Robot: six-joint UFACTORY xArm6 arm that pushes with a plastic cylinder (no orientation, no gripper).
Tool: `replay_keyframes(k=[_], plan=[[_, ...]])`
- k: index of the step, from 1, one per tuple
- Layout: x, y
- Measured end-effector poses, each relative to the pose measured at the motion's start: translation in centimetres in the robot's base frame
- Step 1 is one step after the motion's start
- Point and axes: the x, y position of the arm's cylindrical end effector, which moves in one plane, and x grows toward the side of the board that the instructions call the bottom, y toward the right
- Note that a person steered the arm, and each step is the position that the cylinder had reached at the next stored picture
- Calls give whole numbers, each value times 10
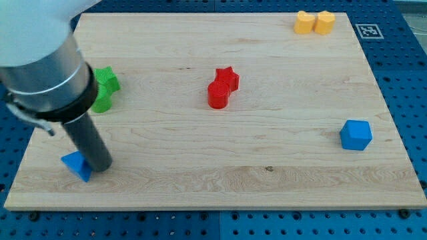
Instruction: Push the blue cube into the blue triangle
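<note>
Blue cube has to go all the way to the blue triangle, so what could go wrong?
My tip sits against the blue triangle at the view's left, while the blue cube is far off at the view's right. Moving away, I might nudge the triangle toward the board's edge. On the long push, the cube could slip off my tip, or drift up into the red blocks mid-board.

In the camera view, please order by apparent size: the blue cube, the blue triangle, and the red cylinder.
1. blue cube: looks biggest.
2. red cylinder: looks smaller than the cube.
3. blue triangle: looks smallest, but my tip hides part of it.
</note>
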Motion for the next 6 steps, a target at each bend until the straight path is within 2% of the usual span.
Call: replay_keyframes(k=[1, 3, 5, 6], plan=[[-1, 3], [-4, 137], [-4, 151], [19, 187]])
